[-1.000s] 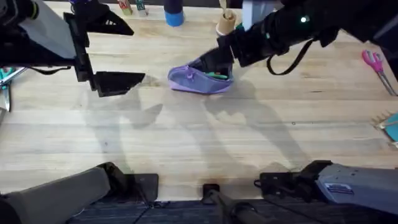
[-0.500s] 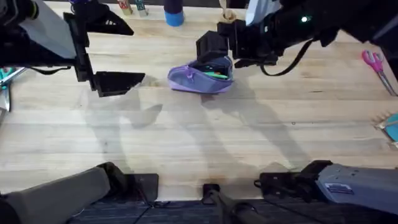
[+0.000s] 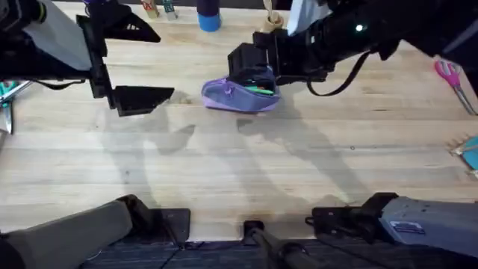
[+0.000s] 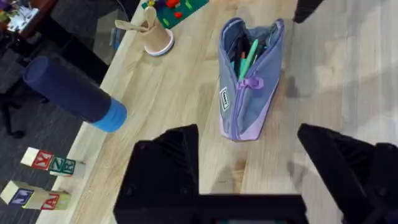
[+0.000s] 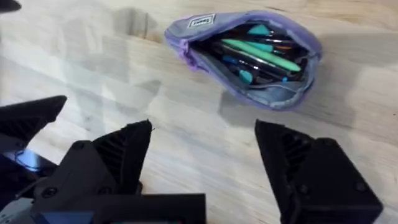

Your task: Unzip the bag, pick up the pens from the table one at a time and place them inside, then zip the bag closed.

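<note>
The bag (image 3: pixel 240 95) lies on the bench (image 3: pixel 239 172) in the upper middle of the overhead frame, its zipper undone and its mouth gaping. In the right wrist view the bag (image 5: pixel 245 56) sits in the upper half of the frame with a light green pen (image 5: pixel 261 55) on top of several darker ones; one of them may be the black pen with the pink band, though that band cannot be made out. No pen lies loose on the visible bench, so the remaining step looks like zipping up.

The right gripper (image 3: pixel 250 66) hovers just above the bag's far edge in the overhead view, its fingers spread with nothing between them. The left gripper (image 3: pixel 119 63) hangs at the upper left of that frame, well apart from the bag, its fingers also wide and empty; its wrist view shows the bag (image 4: pixel 249 74) lengthwise in the upper centre, with the zipper pull (image 4: pixel 250 84) at the lower end of the opening.

The bag is soft, light fabric and will likely slump, crease and slide on the smooth wood if pulled from one side only. A sensible hold is one gripper pinching the fabric at the end of the zipper track to anchor it, the other nipping the small pull tab. The tab is thin and could slip out of a loose pinch.
</note>
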Available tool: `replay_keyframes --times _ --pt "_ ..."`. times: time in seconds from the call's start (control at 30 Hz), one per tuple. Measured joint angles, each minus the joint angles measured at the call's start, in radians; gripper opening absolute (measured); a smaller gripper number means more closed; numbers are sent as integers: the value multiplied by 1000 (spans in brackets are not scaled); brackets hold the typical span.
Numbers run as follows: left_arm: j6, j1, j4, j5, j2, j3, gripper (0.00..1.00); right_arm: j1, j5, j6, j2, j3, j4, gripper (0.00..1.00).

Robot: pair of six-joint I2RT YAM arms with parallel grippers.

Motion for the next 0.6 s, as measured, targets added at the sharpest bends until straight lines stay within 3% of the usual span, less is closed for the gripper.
replay_keyframes --times 0.3,0.6 --pt "0 0 18 0 8 0 992 25 0 0 0 0 10 996" --pt "66 0 27 7 173 0 993 90 28 32 0 0 52 996"
